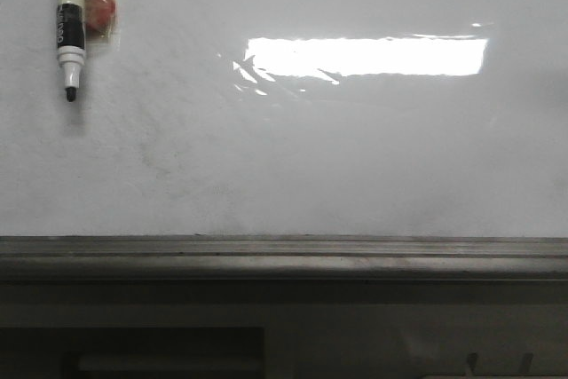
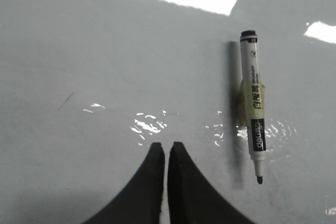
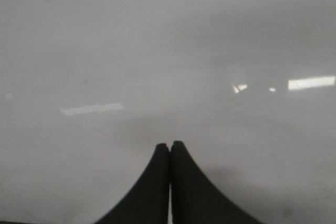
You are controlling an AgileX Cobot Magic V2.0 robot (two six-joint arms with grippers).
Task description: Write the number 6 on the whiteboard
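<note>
glossy and faintly smudged, the whiteboard [image 1: 293,157] fills the front view, with a bright glare patch and a grey metal edge [image 1: 284,255] nearest the camera. no black strokes of a 6 show on it. an uncapped marker [image 1: 69,28] lies at the far left, tip toward the edge, beside the left gripper [image 2: 166,148], whose fingers are pressed together and hold nothing. the right gripper [image 3: 169,145] is likewise closed and empty over bare board.

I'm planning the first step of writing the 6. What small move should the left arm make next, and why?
Probably open the left end effector and shift it toward the marker. The fingers are shut on nothing, the marker lies uncapped beside them on the whiteboard, and no 6 is drawn yet.
</note>
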